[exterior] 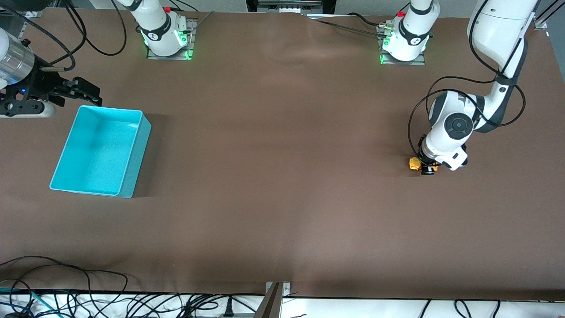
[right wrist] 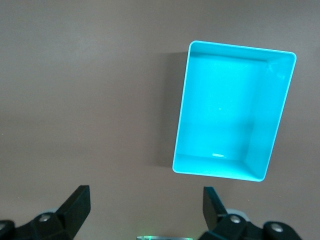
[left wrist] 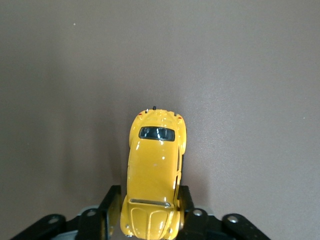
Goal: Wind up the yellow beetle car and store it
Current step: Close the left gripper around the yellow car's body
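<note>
The yellow beetle car (exterior: 414,164) sits on the brown table toward the left arm's end. My left gripper (exterior: 427,169) is down at the table and closing on one end of the car. In the left wrist view the car (left wrist: 152,165) points toward the gripper (left wrist: 147,202), and the black fingers (left wrist: 109,210) are on both sides of it. The turquoise bin (exterior: 137,152) stands empty toward the right arm's end. My right gripper (exterior: 84,92) waits open and empty in the air by the bin's corner. In the right wrist view the bin (right wrist: 181,125) lies ahead of the gripper (right wrist: 145,200).
The arm bases (exterior: 167,37) stand along the table's edge farthest from the front camera. Loose cables (exterior: 88,300) lie off the table's edge nearest that camera. Bare brown table lies between the car and the bin.
</note>
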`<state>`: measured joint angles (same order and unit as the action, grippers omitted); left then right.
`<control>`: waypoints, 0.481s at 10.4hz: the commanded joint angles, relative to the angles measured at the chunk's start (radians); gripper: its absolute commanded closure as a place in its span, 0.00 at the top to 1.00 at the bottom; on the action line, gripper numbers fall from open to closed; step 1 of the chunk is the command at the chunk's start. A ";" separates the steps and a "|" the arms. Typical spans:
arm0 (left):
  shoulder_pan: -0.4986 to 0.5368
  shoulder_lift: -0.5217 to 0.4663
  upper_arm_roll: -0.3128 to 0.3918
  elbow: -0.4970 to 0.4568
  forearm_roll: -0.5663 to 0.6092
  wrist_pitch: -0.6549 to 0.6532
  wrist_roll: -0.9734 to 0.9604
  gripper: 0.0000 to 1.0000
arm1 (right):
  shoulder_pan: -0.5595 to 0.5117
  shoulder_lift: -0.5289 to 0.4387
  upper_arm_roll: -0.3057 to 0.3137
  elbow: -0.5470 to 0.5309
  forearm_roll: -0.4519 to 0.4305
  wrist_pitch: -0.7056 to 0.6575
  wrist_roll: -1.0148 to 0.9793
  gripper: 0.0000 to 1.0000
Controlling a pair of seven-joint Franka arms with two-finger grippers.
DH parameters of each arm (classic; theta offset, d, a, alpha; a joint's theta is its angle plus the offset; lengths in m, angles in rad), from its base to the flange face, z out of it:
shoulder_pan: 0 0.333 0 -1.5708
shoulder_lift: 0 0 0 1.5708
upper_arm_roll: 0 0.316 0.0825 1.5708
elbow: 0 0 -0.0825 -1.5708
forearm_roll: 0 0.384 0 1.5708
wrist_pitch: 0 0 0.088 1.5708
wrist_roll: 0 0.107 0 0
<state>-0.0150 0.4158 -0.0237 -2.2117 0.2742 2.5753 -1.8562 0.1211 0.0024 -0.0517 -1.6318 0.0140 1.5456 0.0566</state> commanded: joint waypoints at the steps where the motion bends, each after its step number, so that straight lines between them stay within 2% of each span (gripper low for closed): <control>1: 0.004 0.000 0.004 0.010 0.028 0.006 -0.009 0.00 | 0.003 -0.009 0.001 0.001 -0.017 -0.006 -0.008 1.00; 4: -0.008 0.001 -0.002 0.061 0.008 0.002 -0.056 0.00 | 0.000 -0.004 -0.003 0.000 -0.017 -0.002 -0.011 1.00; 5: -0.008 0.004 -0.040 0.064 0.007 -0.001 -0.127 0.00 | 0.003 -0.005 -0.002 0.003 -0.017 -0.002 -0.009 1.00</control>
<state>-0.0140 0.4155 -0.0314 -2.1706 0.2737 2.5852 -1.8993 0.1206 0.0026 -0.0529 -1.6319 0.0107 1.5459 0.0566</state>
